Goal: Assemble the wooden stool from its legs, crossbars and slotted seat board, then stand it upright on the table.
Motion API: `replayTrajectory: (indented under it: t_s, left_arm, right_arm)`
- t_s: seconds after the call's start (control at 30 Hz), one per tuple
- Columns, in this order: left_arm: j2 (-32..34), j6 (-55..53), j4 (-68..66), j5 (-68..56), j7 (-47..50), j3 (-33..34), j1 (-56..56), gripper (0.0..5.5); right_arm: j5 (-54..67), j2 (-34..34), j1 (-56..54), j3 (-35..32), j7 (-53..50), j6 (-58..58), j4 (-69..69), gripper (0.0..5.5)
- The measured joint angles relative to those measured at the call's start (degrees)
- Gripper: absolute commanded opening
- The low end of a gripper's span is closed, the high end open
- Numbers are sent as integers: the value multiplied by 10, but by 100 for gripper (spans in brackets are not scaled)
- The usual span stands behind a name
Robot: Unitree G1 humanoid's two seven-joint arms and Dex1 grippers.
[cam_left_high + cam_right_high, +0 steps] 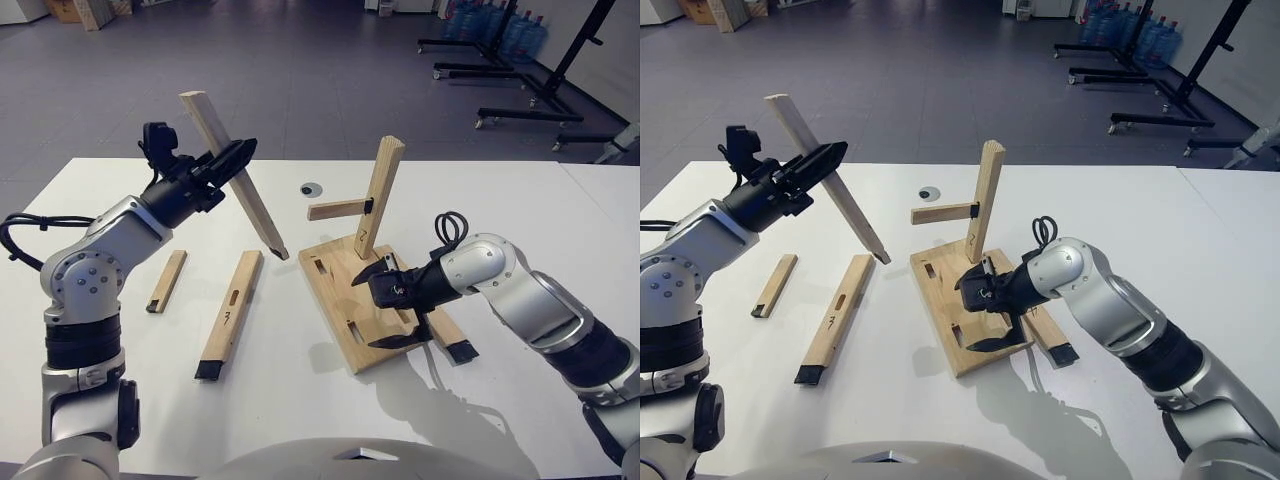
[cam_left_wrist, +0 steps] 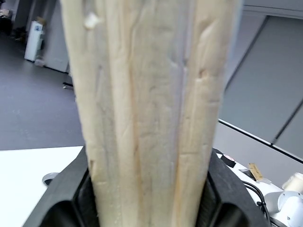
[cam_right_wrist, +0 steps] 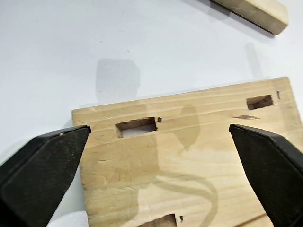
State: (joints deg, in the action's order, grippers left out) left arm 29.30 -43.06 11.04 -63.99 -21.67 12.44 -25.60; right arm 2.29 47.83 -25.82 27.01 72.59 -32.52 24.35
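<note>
Wood legs [image 1: 230, 315] x4, crossbars [image 1: 167, 281] x2

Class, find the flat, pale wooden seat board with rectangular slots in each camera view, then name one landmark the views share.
Left eye view: slotted wooden seat board lies centre-right, under the right gripper.
Right eye view: board at centre, an upright leg standing in it.
Left wrist view: the gripped wooden leg and white table instead.
Right wrist view: board between the open fingers.
Shared landmark: the white table.
</note>
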Motion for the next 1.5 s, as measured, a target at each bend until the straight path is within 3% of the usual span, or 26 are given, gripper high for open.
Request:
replayTrajectory:
  t_s: [0.37, 0.6, 0.8, 0.97, 1.27, 1.5]
  left_arm:
    - [-37, 51, -56, 103, -139, -49, -35, 202]
    - [43, -37, 23, 147, -61, -32, 4, 202]
    - [59, -79, 34, 193, -13, -33, -9, 202]
    - [57, -1, 29, 261, -38, -49, -21, 202]
    - [-32, 70, 21, 234, -54, -4, 16, 202]
    - [-97, 111, -101, 165, -139, 45, 37, 202]
  right_arm:
    - [35, -9, 23, -45, -35, -12, -35, 540]
    - [46, -10, 57, -52, -63, -25, -12, 540]
    - [57, -17, 67, -53, -87, -37, -1, 540]
    - [62, -20, 69, -52, -93, -38, 10, 540]
    - [68, -22, 71, -50, -103, -43, 9, 540]
    - [68, -24, 67, -46, -98, -42, -2, 540]
